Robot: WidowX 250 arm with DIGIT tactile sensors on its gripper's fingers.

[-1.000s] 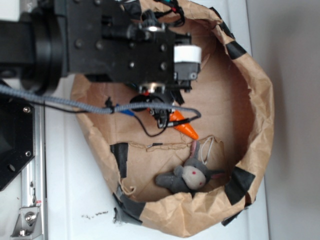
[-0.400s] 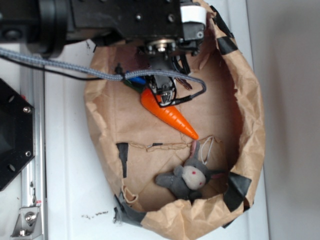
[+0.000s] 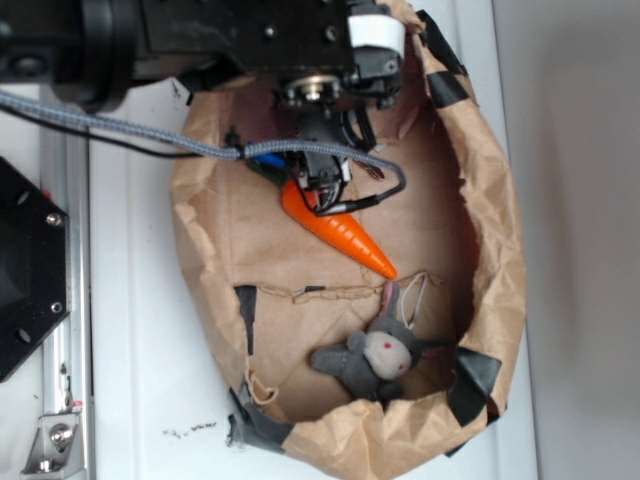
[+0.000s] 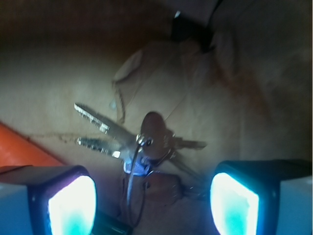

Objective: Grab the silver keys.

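The silver keys [image 4: 146, 139] lie fanned out on brown paper, joined by a ring with a thin wire loop and a small blue tag. My gripper [image 4: 154, 200] hovers just above them, open. Its two glowing fingers stand wide apart, one [image 4: 68, 200] on the left and one on the right, with the bunch between and slightly ahead of them. In the exterior view the gripper [image 3: 325, 188] hangs inside the paper bag [image 3: 500, 200] near its upper end and covers most of the keys.
An orange carrot [image 3: 340, 232] lies just beside the gripper, and its edge shows in the wrist view [image 4: 22, 152]. A grey stuffed bunny [image 3: 378, 355] sits at the bag's lower end. The crumpled bag walls rise all round. A grey cable [image 3: 150, 135] crosses the left side.
The arm has moved up the picture toward the bag's upper end, uncovering the whole carrot. In the last half second it shifted only slightly.
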